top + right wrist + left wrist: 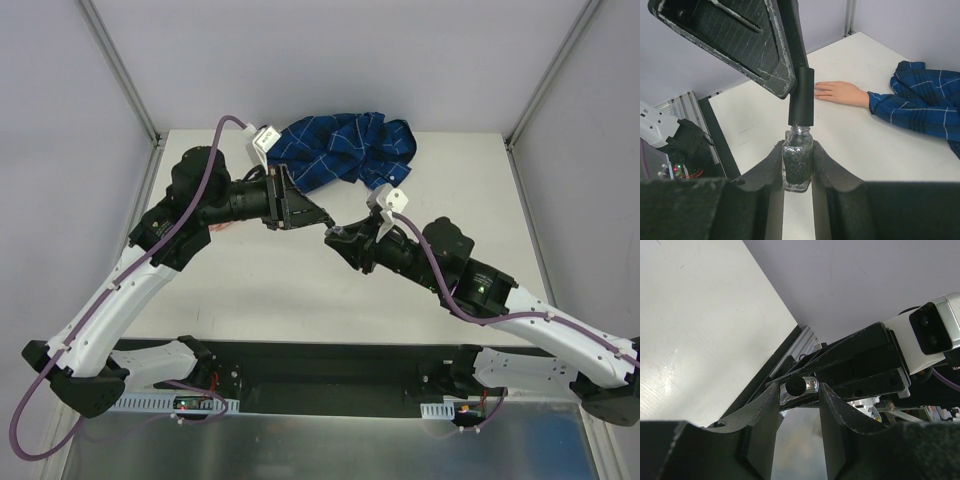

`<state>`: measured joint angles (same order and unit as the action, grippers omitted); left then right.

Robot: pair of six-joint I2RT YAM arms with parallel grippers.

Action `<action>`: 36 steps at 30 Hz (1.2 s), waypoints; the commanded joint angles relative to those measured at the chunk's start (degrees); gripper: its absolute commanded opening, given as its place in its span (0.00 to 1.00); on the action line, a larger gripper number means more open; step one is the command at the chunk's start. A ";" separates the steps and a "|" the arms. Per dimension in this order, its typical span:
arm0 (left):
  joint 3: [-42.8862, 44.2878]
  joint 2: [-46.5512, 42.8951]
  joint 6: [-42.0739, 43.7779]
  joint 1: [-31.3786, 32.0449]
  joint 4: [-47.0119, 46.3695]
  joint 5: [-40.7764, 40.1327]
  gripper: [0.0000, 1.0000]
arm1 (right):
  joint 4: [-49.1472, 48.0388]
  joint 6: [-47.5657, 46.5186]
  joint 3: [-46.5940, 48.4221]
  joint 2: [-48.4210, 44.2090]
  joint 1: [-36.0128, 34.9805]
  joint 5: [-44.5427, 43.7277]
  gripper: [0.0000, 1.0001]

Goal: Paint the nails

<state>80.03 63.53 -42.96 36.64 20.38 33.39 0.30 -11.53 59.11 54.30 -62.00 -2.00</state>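
My right gripper (797,150) is shut on a small glass bottle (798,167) of dark glitter polish, held upright above the table. Its black cap (801,96) is on the neck. The jaws of my left gripper (799,390) stand on either side of the cap (795,385), with a gap still showing on one side. In the top view the two grippers, left (322,218) and right (338,238), meet over the table's middle. The peach dummy hand (841,93) lies flat beyond the bottle, and its nails (819,89) are too small to make out. Its blue checked sleeve (920,102) trails to the right.
The crumpled blue checked shirt (345,148) lies at the back of the white table (260,290). Grey walls with metal posts enclose the table on three sides. A black rail with electronics (300,375) runs along the near edge by the arm bases.
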 commanded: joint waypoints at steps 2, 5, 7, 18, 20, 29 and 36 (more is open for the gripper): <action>1.97 0.37 1.39 -0.52 -0.87 2.12 0.34 | -3.37 1.07 0.13 0.19 0.30 1.47 0.00; 2.06 0.81 1.48 -0.52 -0.87 2.38 0.32 | -3.46 1.16 0.30 0.28 0.39 1.47 0.00; 2.15 1.07 1.56 -0.52 -0.87 2.82 0.30 | -3.46 1.16 0.30 0.45 0.39 1.47 0.00; 3.73 1.16 2.09 -0.52 1.41 0.28 0.00 | -2.93 0.63 0.21 0.98 0.47 1.21 0.00; 3.91 1.07 2.18 -0.52 1.85 -0.68 0.00 | -2.84 0.54 0.22 0.98 0.47 1.21 0.00; 3.20 -1.21 2.09 -0.52 2.38 -4.91 0.00 | -2.67 0.37 0.13 0.36 0.47 0.68 0.00; 1.63 -2.18 0.07 -0.52 1.33 -5.96 0.00 | -3.19 0.54 -0.05 0.80 0.47 1.47 0.00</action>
<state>81.32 64.18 -41.56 36.71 23.31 30.81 -0.40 -11.18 59.11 55.61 -61.69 -0.95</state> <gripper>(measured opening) 0.146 0.246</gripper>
